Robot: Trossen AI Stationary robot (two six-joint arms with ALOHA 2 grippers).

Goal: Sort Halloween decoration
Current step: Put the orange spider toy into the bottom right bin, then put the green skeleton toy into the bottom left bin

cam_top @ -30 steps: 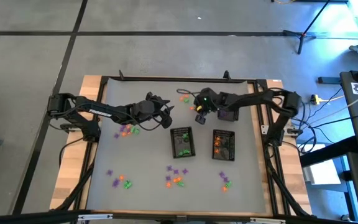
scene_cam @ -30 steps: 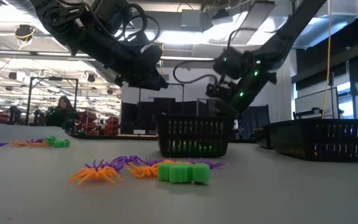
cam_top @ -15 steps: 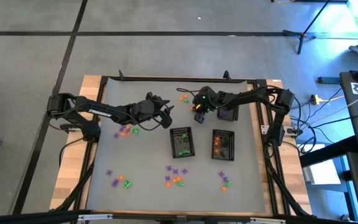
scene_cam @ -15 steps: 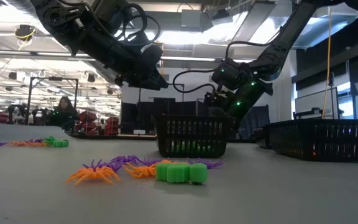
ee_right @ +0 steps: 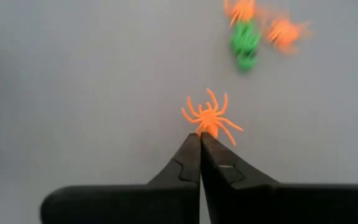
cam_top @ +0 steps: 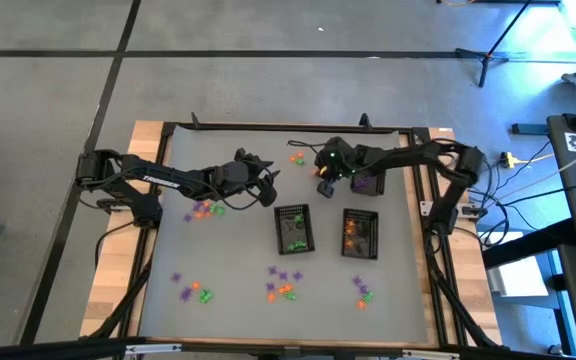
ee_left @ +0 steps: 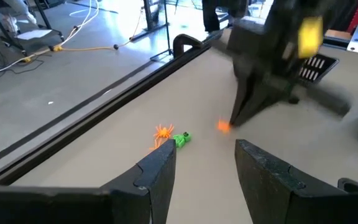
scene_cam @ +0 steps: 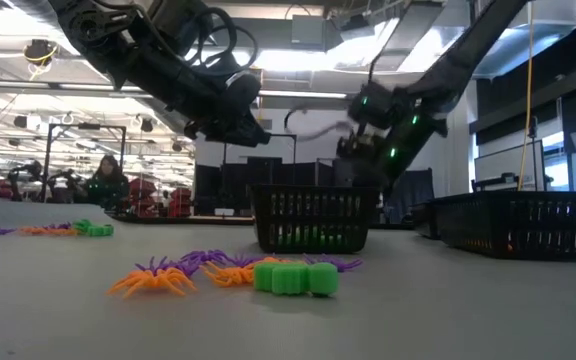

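Where baskets (cam_top: 293, 229) crowd: trinkets (cam_top: 284, 289) (scattered).

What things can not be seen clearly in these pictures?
- Purple basket, high view: the right arm covers part of it, so its contents are partly hidden.
- Right gripper, left wrist view: motion blur smears it.
- Trinkets beyond the orange spider, right wrist view: blurred, shapes unclear.
- Basket contents, low view: mesh wall screens them.

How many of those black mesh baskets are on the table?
3. Two sit side by side near the table's middle: one holding green pieces, one holding orange pieces. A third, holding purple, sits farther back, partly hidden under the right arm.
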